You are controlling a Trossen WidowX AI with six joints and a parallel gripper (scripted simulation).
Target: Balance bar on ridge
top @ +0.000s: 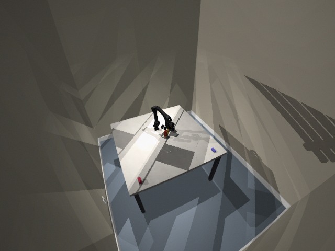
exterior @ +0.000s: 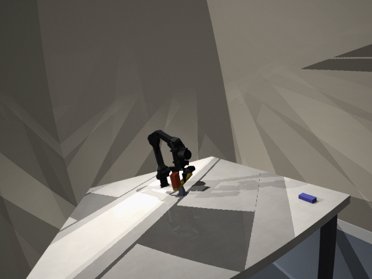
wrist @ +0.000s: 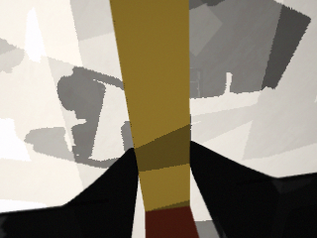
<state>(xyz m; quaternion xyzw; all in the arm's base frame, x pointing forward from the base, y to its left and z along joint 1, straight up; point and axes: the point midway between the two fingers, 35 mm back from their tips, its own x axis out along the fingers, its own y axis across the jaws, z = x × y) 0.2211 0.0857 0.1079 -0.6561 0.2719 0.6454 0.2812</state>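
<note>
Two black fingers pinch the bar (wrist: pixel 156 99) from either side in your wrist view: one finger rises from 7 o'clock, the other from 5 o'clock, and the yellow stretch of the bar runs between them up to 12 o'clock. Its red end (wrist: pixel 170 223) sits at 6 o'clock, cut off by the lower edge, and the far yellow end runs off the top.

You can see from the exterior view that the gripper (exterior: pixel 180 174) holds the bar (exterior: pixel 175 180) over the small blue-grey ridge (exterior: pixel 181 191), near the far middle of the table (exterior: pixel 270 240). The red end faces the camera and the yellow part slants away toward 2 o'clock, partly hidden behind the fingers. Whether the bar touches the ridge's crest you cannot tell; the two meet in a few dark pixels.

From the top view, the arm (top: pixel 159 114) covers most of the bar, leaving only a red-orange speck (top: pixel 165 133). Toward 4 o'clock of the arm lies a blue block (top: pixel 213 149), and a red block (top: pixel 139 180) toward 7 o'clock, both well apart from it.
</note>
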